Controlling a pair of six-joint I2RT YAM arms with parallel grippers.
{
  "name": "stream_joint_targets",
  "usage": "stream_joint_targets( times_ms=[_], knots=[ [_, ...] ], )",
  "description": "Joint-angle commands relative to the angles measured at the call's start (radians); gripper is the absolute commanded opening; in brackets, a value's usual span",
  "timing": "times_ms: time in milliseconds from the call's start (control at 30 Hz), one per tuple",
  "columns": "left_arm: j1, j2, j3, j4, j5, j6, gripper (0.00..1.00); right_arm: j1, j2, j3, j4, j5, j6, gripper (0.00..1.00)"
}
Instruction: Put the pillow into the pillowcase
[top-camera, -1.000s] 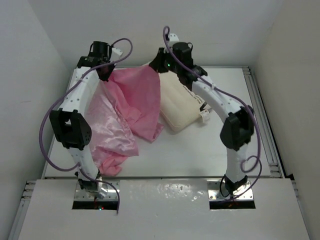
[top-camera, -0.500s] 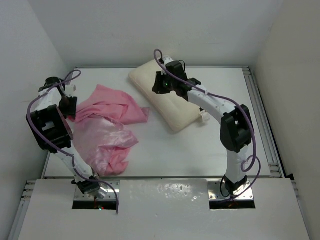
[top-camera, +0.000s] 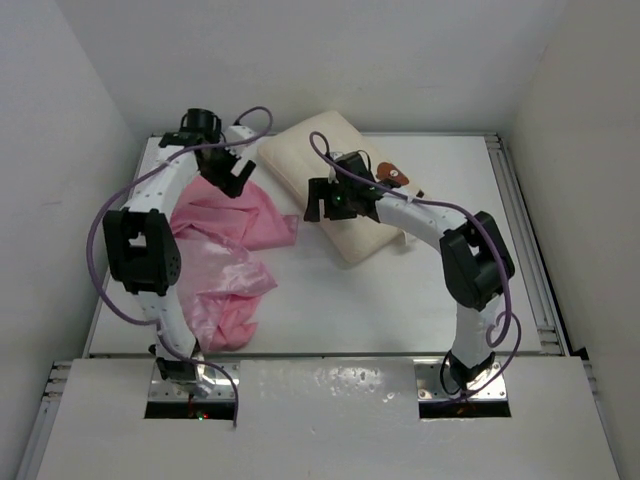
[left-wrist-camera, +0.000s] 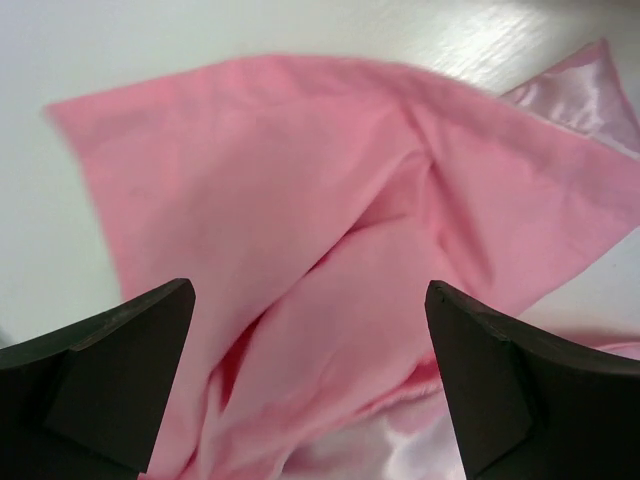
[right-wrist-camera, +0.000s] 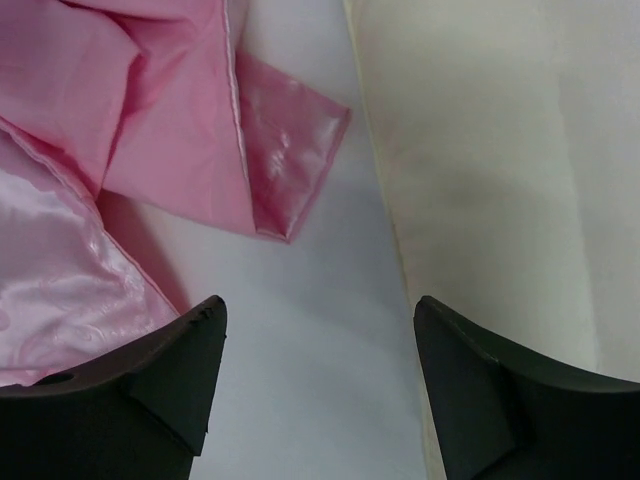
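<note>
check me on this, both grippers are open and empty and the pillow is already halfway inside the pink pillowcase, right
Not quite. The pillow is not inside at all: it lies wholly outside the pillowcase, with bare table between them, as the right wrist view shows. The rest holds: the left gripper and the right gripper are both open and empty.
</note>
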Motion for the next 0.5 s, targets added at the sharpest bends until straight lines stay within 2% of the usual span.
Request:
stream_joint_targets(
  times_ms=[0, 100, 233, 367, 467],
  knots=[
    [-0.045, 0.109, 0.03, -0.039, 0.075, 0.046, 1.0, -0.006, -0.071, -0.041, 0.03, -0.016, 0.033, 0.75],
    [-0.104, 0.139, 0.03, -0.016, 0.127, 0.062, 1.0, -0.017, -0.089, -0.081, 0.031, 0.003, 0.067, 0.75],
    [-0.185, 0.175, 0.035, -0.088, 0.175, 0.123, 1.0, -0.054, -0.14, -0.188, 0.06, 0.017, 0.108, 0.75],
    [-0.259, 0.197, -0.037, -0.107, 0.132, 0.18, 1.0, -0.095, -0.229, -0.294, 0.077, 0.06, 0.128, 0.75],
    [-0.295, 0.211, -0.112, -0.033, 0.04, 0.155, 1.0, -0.118, -0.319, -0.372, 0.1, 0.109, 0.128, 0.75]
  ],
)
